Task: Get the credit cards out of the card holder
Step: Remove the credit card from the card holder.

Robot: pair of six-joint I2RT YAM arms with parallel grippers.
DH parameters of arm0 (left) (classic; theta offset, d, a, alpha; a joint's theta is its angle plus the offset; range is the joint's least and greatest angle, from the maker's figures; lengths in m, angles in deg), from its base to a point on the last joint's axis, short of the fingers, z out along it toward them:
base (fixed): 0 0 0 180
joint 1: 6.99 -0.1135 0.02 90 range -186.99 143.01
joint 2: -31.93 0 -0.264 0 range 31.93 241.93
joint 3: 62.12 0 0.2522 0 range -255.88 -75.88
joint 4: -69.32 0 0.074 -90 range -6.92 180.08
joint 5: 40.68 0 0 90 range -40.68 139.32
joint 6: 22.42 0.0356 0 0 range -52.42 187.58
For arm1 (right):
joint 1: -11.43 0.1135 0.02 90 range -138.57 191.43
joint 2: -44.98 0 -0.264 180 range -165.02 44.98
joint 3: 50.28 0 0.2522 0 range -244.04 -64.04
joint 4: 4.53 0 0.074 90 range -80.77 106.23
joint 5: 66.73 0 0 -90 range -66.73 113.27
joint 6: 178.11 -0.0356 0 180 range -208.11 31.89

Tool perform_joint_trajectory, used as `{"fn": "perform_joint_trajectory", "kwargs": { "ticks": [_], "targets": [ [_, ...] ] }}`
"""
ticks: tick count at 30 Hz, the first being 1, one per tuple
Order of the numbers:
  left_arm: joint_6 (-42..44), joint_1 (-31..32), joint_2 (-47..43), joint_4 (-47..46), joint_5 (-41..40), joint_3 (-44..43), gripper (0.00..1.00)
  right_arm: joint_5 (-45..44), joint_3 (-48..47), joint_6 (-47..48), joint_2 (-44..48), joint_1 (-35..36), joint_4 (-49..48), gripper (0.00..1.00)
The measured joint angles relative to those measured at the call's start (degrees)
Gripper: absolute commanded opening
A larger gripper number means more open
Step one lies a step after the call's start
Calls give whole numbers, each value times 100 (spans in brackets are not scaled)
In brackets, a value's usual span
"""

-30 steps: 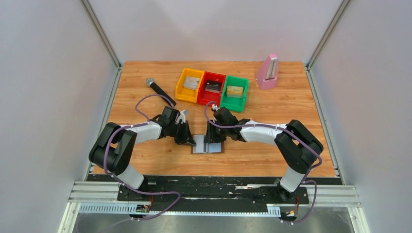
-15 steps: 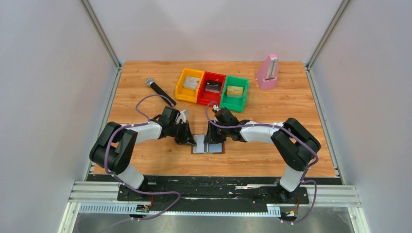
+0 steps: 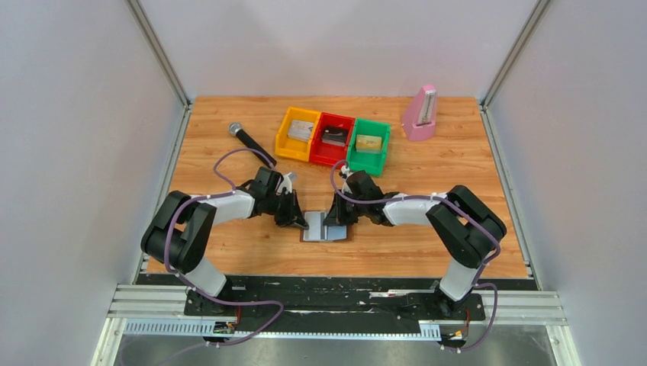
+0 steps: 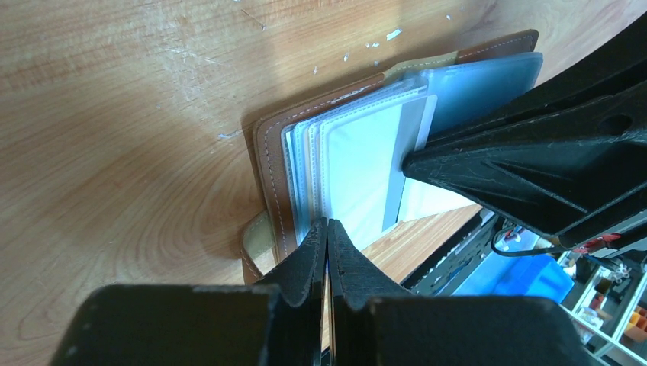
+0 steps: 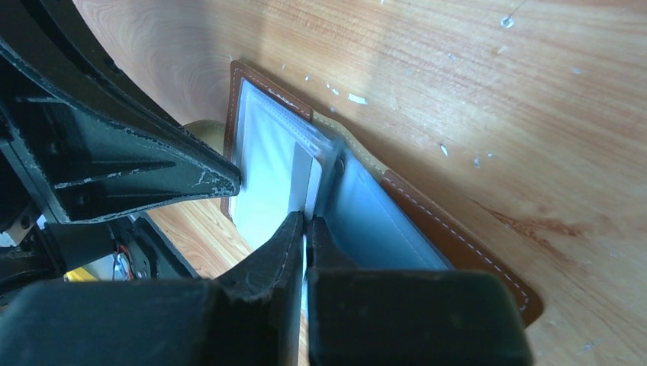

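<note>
The card holder (image 3: 328, 232) lies open on the wooden table between my two grippers, brown rim out, pale blue sleeves up. In the left wrist view its brown rim (image 4: 271, 168) frames a stack of clear sleeves. My left gripper (image 4: 326, 226) is shut, its tips resting on the near edge of the sleeve stack; it also shows in the top view (image 3: 294, 220). My right gripper (image 5: 306, 219) is shut on the edge of a white card with a grey stripe (image 5: 300, 183) that sticks partly out of a sleeve by the fold. The same card shows in the left wrist view (image 4: 397, 175).
Yellow (image 3: 297, 133), red (image 3: 332, 138) and green (image 3: 368, 146) bins stand in a row behind the holder, each with a card inside. A black microphone (image 3: 248, 139) lies at the back left. A pink metronome (image 3: 421, 114) stands at the back right.
My right gripper has shifted slightly and closed on the card. The left gripper and the holder have stayed put.
</note>
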Motion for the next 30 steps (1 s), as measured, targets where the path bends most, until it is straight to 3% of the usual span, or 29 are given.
{"fn": "perform_joint_trajectory", "kwargs": {
  "ticks": [5,9,11,14,16,30],
  "targets": [
    [37,4,26,92,-28,-59,7,192,144,9,70,-90,-127,9],
    [44,4,33,107,-31,-68,7,339,219,9,81,-149,-195,0],
    [46,4,33,122,-39,-76,7,444,247,7,81,-175,-267,1],
    [55,4,33,125,-42,-76,7,568,293,9,81,-203,-378,12],
    [55,4,33,125,-39,-76,7,601,308,13,81,-208,-420,1],
    [55,4,66,127,-7,-87,7,861,457,13,131,-348,-568,0]
  ]
}}
